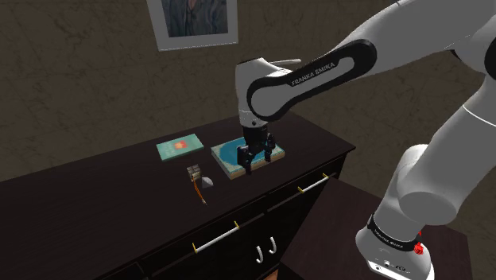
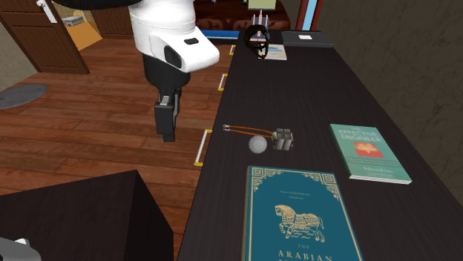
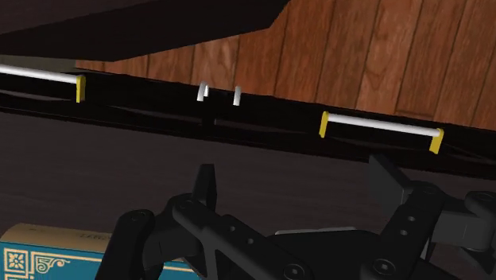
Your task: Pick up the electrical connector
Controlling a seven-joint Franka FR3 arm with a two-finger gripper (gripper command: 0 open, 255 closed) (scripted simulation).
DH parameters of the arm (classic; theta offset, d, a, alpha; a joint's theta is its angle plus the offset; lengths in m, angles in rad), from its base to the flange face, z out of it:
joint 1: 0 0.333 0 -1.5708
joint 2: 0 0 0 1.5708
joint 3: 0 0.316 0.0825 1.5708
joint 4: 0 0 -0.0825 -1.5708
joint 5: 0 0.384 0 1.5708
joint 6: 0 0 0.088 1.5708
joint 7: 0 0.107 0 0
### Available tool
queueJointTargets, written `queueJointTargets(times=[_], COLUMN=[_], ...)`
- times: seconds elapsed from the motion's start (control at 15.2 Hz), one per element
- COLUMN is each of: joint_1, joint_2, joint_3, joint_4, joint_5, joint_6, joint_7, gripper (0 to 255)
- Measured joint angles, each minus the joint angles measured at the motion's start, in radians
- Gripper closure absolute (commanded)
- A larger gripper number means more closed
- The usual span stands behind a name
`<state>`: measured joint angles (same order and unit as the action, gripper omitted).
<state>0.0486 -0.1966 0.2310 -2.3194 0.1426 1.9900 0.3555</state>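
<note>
On cabinet (image 2: 386,89), connector (image 2: 283,139) lies crosswise, wires (image 2: 237,130) toward front edge.

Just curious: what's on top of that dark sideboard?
A large book, a small book, a wired connector, a grey ball. The gripper covers part of the large book.

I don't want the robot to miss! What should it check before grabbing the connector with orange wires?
1. Fingers apart: ok, the gripper is open.
2. Nothing held: ok.
3. Hand above the electrical connector: not ok, it hangs by the big teal book.
4. The white ball clear of the connector: cannot tell, it lies very close.
5. Connector lying on the dark cabinet top: ok.
</note>
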Motion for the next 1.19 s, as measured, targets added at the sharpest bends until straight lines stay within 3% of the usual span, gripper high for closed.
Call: queueJointTargets(times=[0.66, 1.19], joint_1=[0.042, 0.114], joint_2=[0.398, 0.708], joint_3=[0.046, 0.004], joint_4=[0.291, 0.623], joint_5=[-0.123, -0.224], joint_6=[0.149, 0.153], joint_7=[0.271, 0.433], gripper=[0, 0])
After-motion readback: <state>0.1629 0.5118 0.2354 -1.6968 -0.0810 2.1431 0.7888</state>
